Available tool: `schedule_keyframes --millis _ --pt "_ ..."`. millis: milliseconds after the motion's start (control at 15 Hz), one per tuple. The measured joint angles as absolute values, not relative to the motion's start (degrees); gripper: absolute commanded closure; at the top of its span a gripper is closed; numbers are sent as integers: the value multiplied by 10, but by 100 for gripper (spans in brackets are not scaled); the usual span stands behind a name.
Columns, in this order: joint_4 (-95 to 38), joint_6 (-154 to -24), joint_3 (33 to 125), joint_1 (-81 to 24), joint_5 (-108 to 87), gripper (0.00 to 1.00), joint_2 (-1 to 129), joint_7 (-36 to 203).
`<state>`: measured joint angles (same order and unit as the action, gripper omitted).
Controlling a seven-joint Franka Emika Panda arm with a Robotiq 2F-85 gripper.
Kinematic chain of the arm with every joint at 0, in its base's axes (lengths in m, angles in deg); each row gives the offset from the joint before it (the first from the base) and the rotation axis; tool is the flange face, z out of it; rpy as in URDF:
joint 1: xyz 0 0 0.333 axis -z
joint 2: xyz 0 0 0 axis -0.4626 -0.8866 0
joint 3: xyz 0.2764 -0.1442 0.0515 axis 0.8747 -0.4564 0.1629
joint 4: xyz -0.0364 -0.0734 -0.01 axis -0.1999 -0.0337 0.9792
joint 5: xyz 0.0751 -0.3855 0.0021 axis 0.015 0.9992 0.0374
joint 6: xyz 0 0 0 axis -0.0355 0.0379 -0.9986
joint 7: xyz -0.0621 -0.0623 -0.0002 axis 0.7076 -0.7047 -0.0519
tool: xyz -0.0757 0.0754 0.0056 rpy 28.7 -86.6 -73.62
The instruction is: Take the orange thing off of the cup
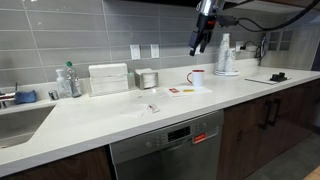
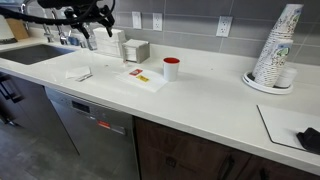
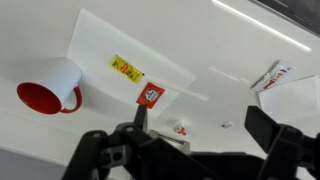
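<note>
- White cup [image 3: 50,88] with red rim and handle stands upright on the pale counter [image 1: 100,118]. From above its inside reads red, and I cannot tell whether anything is in it.
- Off the cup: the orange thing [image 3: 150,95] lies flat at the edge of a white sheet [image 3: 110,40], just beside the cup and not touching it.
- On the same sheet, a yellow-and-red packet [image 3: 127,68] lies near the orange thing but apart from it.
- High above the counter hangs the gripper [image 1: 201,40], well clear of cup and sheet. In the wrist view its fingers stand wide apart, with counter and small scraps showing between them.
- Tall stack of pale cups [image 2: 278,45], nested one in another, stands on a round plate [image 2: 262,86] farther along.
- Metal napkin holder stands by the wall, white napkins showing inside.
</note>
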<state>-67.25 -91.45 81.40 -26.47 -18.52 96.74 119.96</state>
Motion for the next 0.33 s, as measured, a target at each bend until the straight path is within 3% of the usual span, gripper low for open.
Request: schedule_keyframes --millis 333 --pt "-697 -921 783 -284 -220 0 997 1255"
